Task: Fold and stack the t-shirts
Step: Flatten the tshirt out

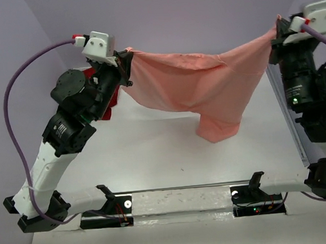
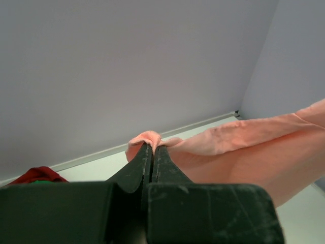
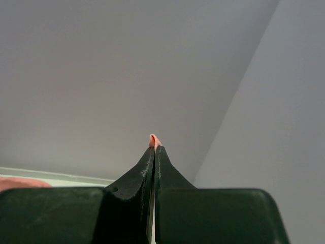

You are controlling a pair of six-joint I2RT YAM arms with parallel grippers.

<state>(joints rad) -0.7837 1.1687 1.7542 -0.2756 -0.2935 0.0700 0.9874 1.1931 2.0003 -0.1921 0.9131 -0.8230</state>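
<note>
**Early stage: pink shirt spread in the air, no folds yet**

- Left pincer (image 1: 128, 65): clenched on one bunched corner of the pink shirt (image 1: 205, 87), held well above the bench (image 1: 154, 156). The left wrist view shows cloth pinched right at the fingertips.
- Red shirt (image 1: 114, 100): crumpled heap at far left, mostly hidden behind the left arm. Not flattened and not folded.
- Green shirt (image 2: 43, 181): only a sliver of green at the edge of the red heap in the left wrist view. Too small to tell its condition.
- Pink shirt: strung between both arms and sagging in the middle. One lobe hangs down right of centre towards the bench; I cannot tell if it touches.
- Right pincer (image 1: 276, 33): clamped on the opposite corner. The right wrist view shows just a pink tip poking out between the closed fingers.

Judgement: this is the spread-out step for shirt one. No fold is visible and no stack has been started. Left to do: lay the pink shirt flat and fold it, then do the same for the red and green shirts, then stack all three.
</note>
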